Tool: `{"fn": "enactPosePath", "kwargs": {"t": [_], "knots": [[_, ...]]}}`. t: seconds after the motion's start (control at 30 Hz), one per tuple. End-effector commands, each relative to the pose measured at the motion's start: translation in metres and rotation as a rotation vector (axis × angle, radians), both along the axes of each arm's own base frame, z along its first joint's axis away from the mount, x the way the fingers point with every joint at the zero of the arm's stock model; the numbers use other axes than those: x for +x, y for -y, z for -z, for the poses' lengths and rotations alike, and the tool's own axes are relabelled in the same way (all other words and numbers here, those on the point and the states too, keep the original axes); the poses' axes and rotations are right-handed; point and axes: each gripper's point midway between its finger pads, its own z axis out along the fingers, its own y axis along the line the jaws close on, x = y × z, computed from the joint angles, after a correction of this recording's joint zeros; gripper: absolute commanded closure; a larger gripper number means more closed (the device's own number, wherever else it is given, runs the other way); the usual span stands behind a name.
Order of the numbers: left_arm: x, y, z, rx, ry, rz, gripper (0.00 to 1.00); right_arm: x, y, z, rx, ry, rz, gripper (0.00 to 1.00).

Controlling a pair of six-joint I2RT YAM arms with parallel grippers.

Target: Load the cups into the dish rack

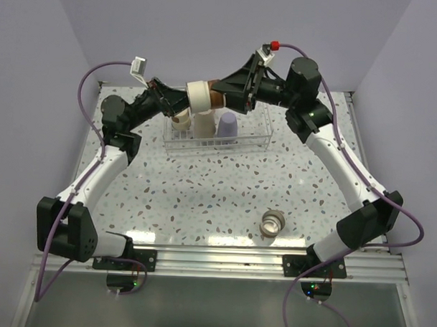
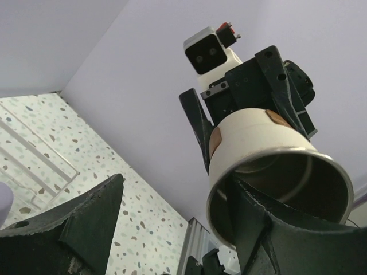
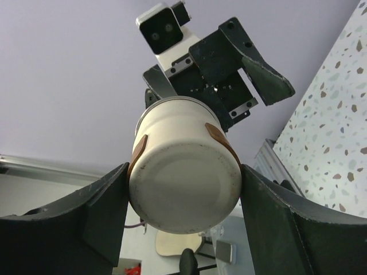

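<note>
While both arms are reaching in over the dish rack (image 1: 251,139) at the far side of the table (image 1: 203,192), the right gripper (image 1: 221,97) is clamping a steel cup (image 1: 201,96) by its base end. The cup is lying on its side in the air above the rack, not touching it. Right wrist cam is showing both dark fingers (image 3: 109,212) pressing on opposite sides of the cream wall w/ tan patches, flat bottom facing the lens. The left gripper (image 1: 179,100) is sitting at the cup's mouth end w/ jaws spread wide, gripping nothing. Left wrist cam is showing the shiny rim and steel inside, w/ one left finger (image 2: 269,240) crossing in front of the rim. It is prob. poking into the mouth, but contact can't be confirmed from this angle. The other left finger is standing well apart from the cup. Inside the rack, three cups are standing toward the left and centre: a lavender cup (image 1: 228,124), a larger beige cup (image 1: 203,126) just beside it, and a second steel cup (image 1: 180,120) at the left, partly hidden under the left gripper. A third steel cup (image 1: 273,223) is sitting mouth up on the table, near the right arm's base and well apart from the rack.
</note>
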Motion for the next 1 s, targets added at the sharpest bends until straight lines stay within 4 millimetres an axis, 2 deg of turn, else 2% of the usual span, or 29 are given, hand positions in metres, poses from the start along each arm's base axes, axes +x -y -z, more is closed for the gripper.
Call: {"fn": "enactPosePath", "kwargs": {"t": [0.0, 0.23, 0.33, 0.5, 0.53, 0.57, 0.6, 0.63, 0.67, 0.73, 0.77, 0.8, 0.83, 0.9, 0.93, 0.97], "knots": [[0.001, -0.007, 0.007, 0.075, 0.004, -0.074, 0.25, 0.011, 0.015, -0.022, 0.004, 0.074, 0.048, 1.00], [0.007, -0.017, 0.025, 0.147, -0.036, -0.133, 0.20, 0.037, 0.040, -0.007, -0.065, 0.067, 0.117, 1.00], [0.009, -0.023, 0.032, 0.168, -0.053, -0.152, 0.20, 0.051, 0.054, 0.008, -0.107, 0.048, 0.160, 1.00], [0.016, -0.033, 0.039, 0.240, -0.055, -0.213, 0.20, 0.077, 0.080, 0.025, -0.204, 0.061, 0.251, 1.00], [0.018, -0.035, 0.045, 0.262, -0.084, -0.225, 0.20, 0.088, 0.083, 0.034, -0.223, 0.049, 0.270, 1.00], [0.019, -0.036, 0.047, 0.286, -0.070, -0.236, 0.20, 0.092, 0.088, 0.032, -0.238, 0.049, 0.286, 1.00], [0.019, -0.037, 0.047, 0.299, -0.065, -0.244, 0.20, 0.098, 0.090, 0.037, -0.270, 0.072, 0.298, 1.00], [0.019, -0.039, 0.053, 0.319, -0.090, -0.249, 0.20, 0.110, 0.091, 0.050, -0.309, 0.061, 0.310, 1.00], [0.021, -0.042, 0.055, 0.344, -0.081, -0.273, 0.20, 0.117, 0.098, 0.046, -0.356, 0.064, 0.359, 1.00], [0.021, -0.046, 0.060, 0.387, -0.080, -0.297, 0.20, 0.138, 0.104, 0.054, -0.446, 0.112, 0.398, 1.00], [0.021, -0.048, 0.063, 0.404, -0.083, -0.304, 0.20, 0.147, 0.115, 0.070, -0.522, 0.066, 0.453, 1.00], [0.021, -0.050, 0.061, 0.416, -0.078, -0.316, 0.20, 0.154, 0.121, 0.077, -0.584, 0.089, 0.473, 1.00], [0.020, -0.053, 0.069, 0.454, -0.095, -0.329, 0.19, 0.163, 0.126, 0.089, -0.636, 0.064, 0.491, 1.00], [0.020, -0.058, 0.069, 0.484, -0.093, -0.354, 0.19, 0.180, 0.140, 0.103, -0.747, 0.076, 0.567, 1.00], [0.021, -0.063, 0.076, 0.516, -0.107, -0.375, 0.18, 0.184, 0.144, 0.101, -0.781, 0.089, 0.598, 1.00], [0.020, -0.064, 0.075, 0.526, -0.103, -0.381, 0.17, 0.194, 0.147, 0.116, -0.848, 0.094, 0.630, 1.00]]}}
